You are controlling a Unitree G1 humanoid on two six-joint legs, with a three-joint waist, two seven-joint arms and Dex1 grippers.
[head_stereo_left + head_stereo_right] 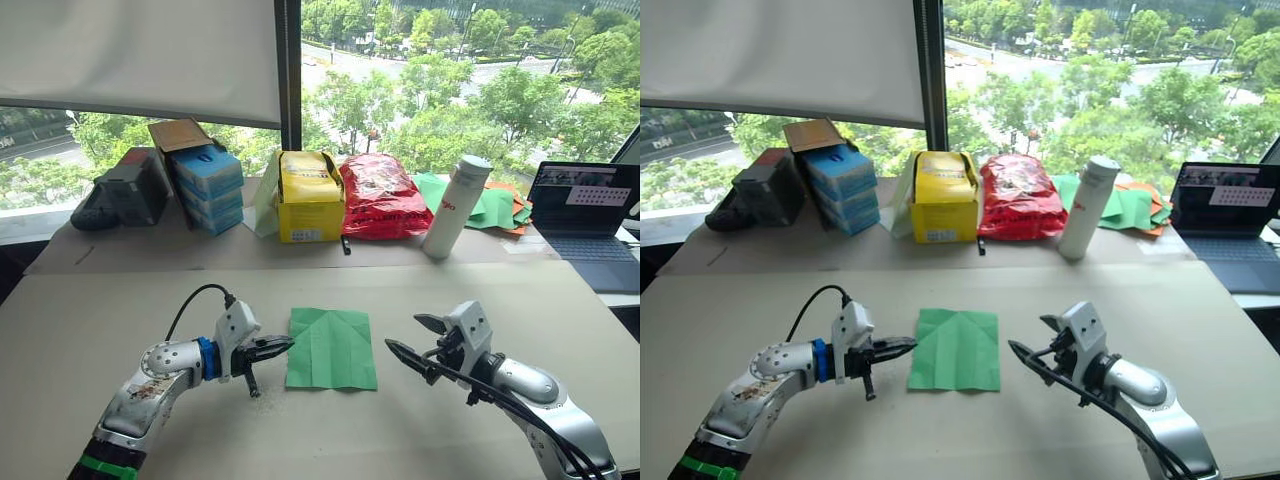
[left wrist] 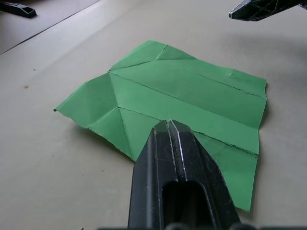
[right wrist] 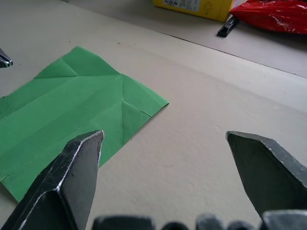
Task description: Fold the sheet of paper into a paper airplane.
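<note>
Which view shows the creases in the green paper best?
Left wrist view: the sheet of paper lies close, its centre crease and corner folds plain. The eye views show it whole but small; the right wrist view shows most of it.

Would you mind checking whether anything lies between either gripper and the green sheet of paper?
Nothing visible does. The sheet of paper lies flat on the bare table, with the shut left gripper at its left edge and the open right gripper across a clear gap on its right.
</note>
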